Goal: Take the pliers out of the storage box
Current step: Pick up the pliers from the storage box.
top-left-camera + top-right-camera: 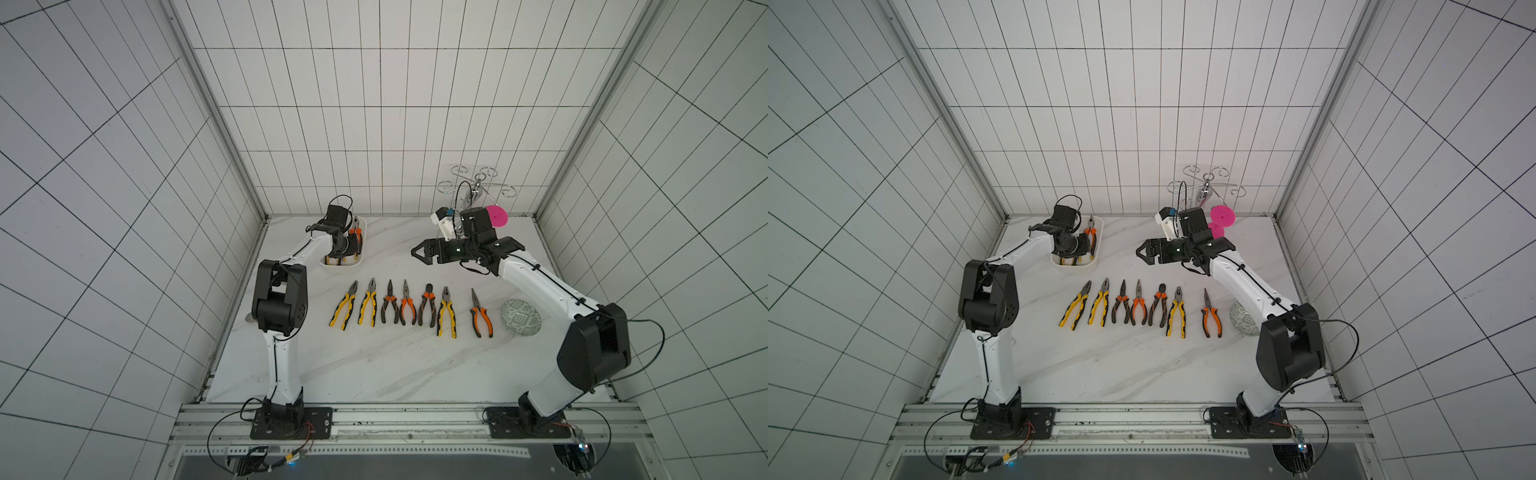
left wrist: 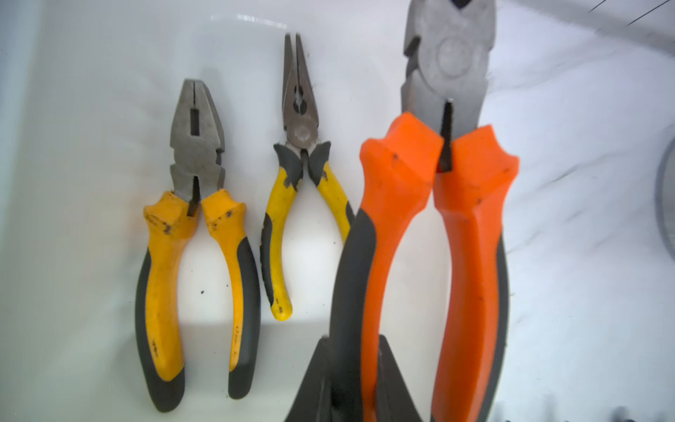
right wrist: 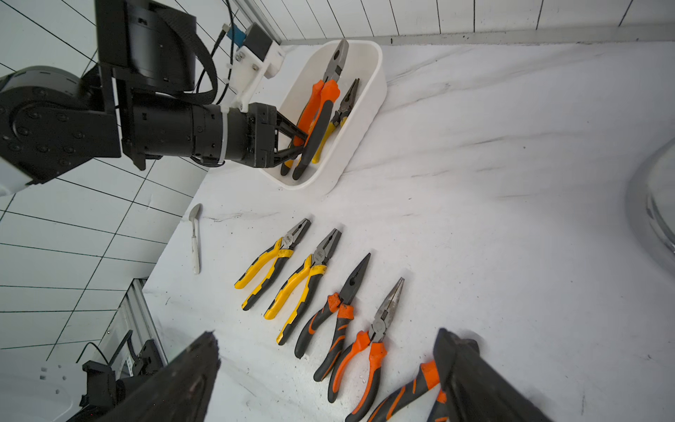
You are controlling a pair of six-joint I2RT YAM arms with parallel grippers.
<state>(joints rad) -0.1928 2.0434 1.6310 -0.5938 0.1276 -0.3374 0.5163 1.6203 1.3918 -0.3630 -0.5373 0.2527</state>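
Note:
The white storage box [image 1: 340, 269] [image 1: 1077, 268] [image 3: 365, 120] stands at the table's back left. My left gripper [image 2: 352, 350] [image 3: 301, 142] reaches into it, shut on one handle of orange-and-black pliers [image 2: 471, 226] [image 3: 317, 106], which sit higher than the others, nose toward the box's far end. Two yellow-and-black pliers lie on the box floor: a blunt pair [image 2: 197, 226] and a long-nosed pair [image 2: 299, 175]. Several pliers lie in a row [image 1: 407, 309] [image 1: 1138, 307] on the table. My right gripper [image 1: 415, 252] [image 1: 1139, 252] [image 3: 328, 339] hovers open above the row, empty.
A round green patterned disc [image 1: 521, 318] lies at the row's right end, by the right arm. A pink object [image 1: 496, 216] and a wire rack [image 1: 478, 187] stand at the back right. A spoon [image 3: 194, 237] lies by the table's left edge.

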